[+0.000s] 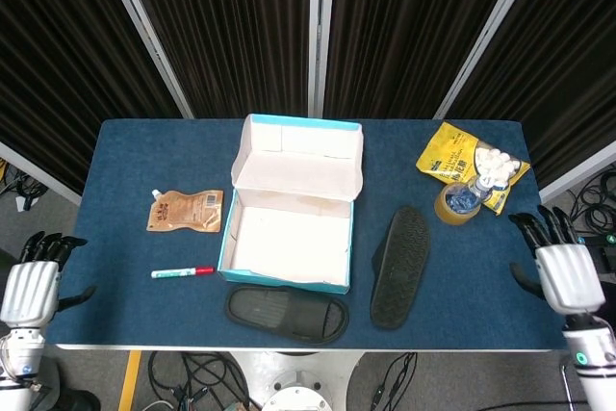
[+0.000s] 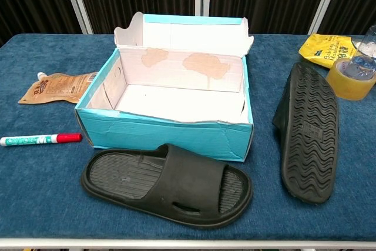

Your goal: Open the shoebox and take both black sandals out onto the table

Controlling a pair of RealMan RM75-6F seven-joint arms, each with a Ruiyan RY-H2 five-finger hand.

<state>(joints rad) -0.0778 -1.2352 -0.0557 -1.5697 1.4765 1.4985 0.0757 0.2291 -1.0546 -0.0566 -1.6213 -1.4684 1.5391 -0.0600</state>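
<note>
Box's open and empty, one sandal (image 2: 166,184) at six o'clock of the shoebox (image 2: 176,101), the other sandal (image 2: 308,131) sole-up at three, both hands (image 1: 29,291) (image 1: 563,274) apparently empty, fingers apart, so a careless sweep could knock that tape roll (image 2: 350,78) and the bottle in it.

Brown pouch (image 1: 185,211), marker (image 1: 182,271), yellow bag (image 1: 471,163), tape roll (image 1: 455,205).

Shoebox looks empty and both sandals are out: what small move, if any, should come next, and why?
Probably none beyond resting both hands. The shoebox stands open and empty; one sandal lies upright before it, the other sandal sole-up to its right. The right hand and left hand sit off the table's edges, holding nothing.
</note>
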